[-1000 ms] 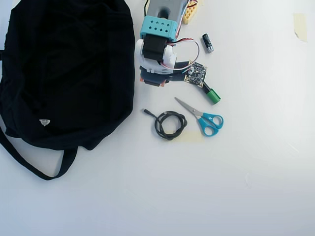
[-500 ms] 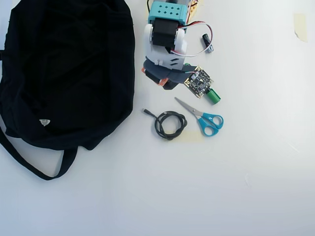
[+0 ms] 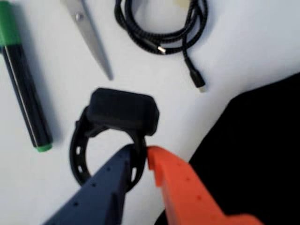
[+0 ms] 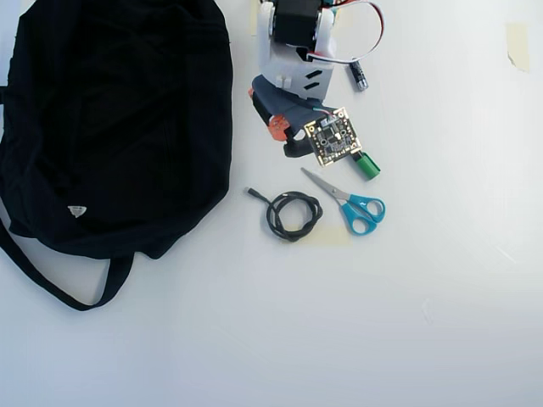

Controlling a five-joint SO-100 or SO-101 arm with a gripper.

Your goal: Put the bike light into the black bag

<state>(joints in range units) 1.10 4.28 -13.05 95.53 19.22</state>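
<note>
Bike light point(image 3: 123, 110) pinched by its loop strap in the hand point(image 3: 142, 154), just right of the black bag point(image 4: 119, 127) in the overhead view.
Close around on the counter point(image 4: 356, 322): green-capped marker point(image 3: 21, 79), scissors point(image 4: 349, 202), coiled cable point(image 4: 290, 214), small battery point(image 4: 358, 75).

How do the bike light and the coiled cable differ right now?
The bike light is a solid block on a loop strap; the cable is a thin braided coil. The light's strap is pinched between the jaws of the gripper; the cable lies untouched on the table. Both are black.
</note>
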